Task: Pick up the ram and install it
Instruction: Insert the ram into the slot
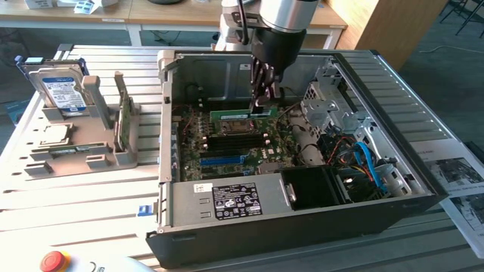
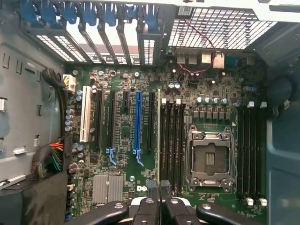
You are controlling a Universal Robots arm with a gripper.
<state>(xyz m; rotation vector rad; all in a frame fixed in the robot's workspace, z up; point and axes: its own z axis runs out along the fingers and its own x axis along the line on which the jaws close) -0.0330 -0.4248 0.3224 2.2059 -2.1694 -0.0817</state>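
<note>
Gripping the ram (image 1: pixel 236 114) between closed fingers, the gripper (image 1: pixel 262 106) reaches straight down into the open case (image 1: pixel 302 226). In the exterior view the ram is held level, long edge down, over the motherboard (image 1: pixel 226 150), at the far edge of the socket (image 1: pixel 233 126).

In the wrist view the gripper (image 2: pixel 160 199) holds the ram (image 2: pixel 158 140) edge-on. It appears as a thin pale line running away from the fingertips, parallel to the black slots (image 2: pixel 173 140), between them and the blue slot (image 2: pixel 138 122). The ram hangs clear of the slots. The socket (image 2: pixel 209 159) lies just past the black slots, with a second bank (image 2: pixel 251 150) on its other side.

The case rests open side up on the table (image 1: pixel 76 198), toward the exterior view's right. Near the table's edge at the exterior view's left stands a grey holder (image 1: pixel 90 153), with a drive (image 1: pixel 64 93) upright at its far end. A red button (image 1: pixel 54 260) sits at the near edge.
</note>
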